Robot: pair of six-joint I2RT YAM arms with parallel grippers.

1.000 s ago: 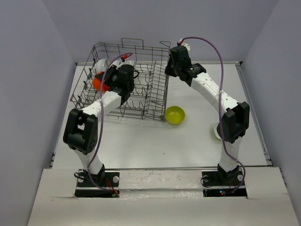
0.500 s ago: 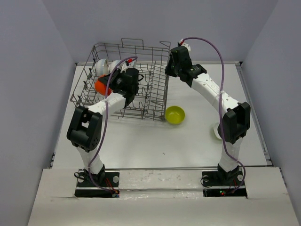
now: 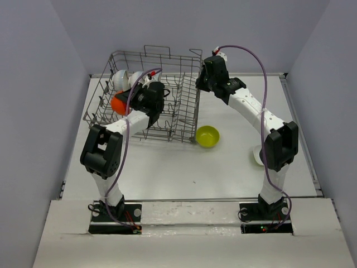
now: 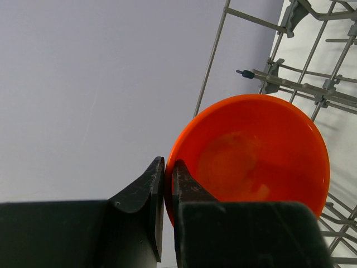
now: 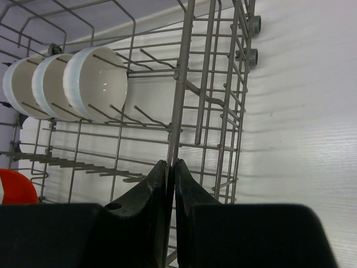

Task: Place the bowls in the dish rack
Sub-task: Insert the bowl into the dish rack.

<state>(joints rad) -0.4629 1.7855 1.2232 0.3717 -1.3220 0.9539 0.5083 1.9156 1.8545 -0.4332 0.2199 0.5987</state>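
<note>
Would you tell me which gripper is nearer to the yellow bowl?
Right. The right gripper is shut on the rack side wall, just beyond the yellow bowl; the left gripper holds the orange bowl inside the rack, farther left.

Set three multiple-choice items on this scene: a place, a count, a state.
1. Where is the yellow-green bowl? A in the dish rack; B on the table, right of the rack; C held in the air.
2. How many white bowls show in the rack in the right wrist view? A one; B two; C three.
3. The left gripper is: A shut on the orange bowl; B open; C shut on a wire.
Key: B, it sits on bare table; C, three stand side by side; A, its jaws pinch the rim.
</note>
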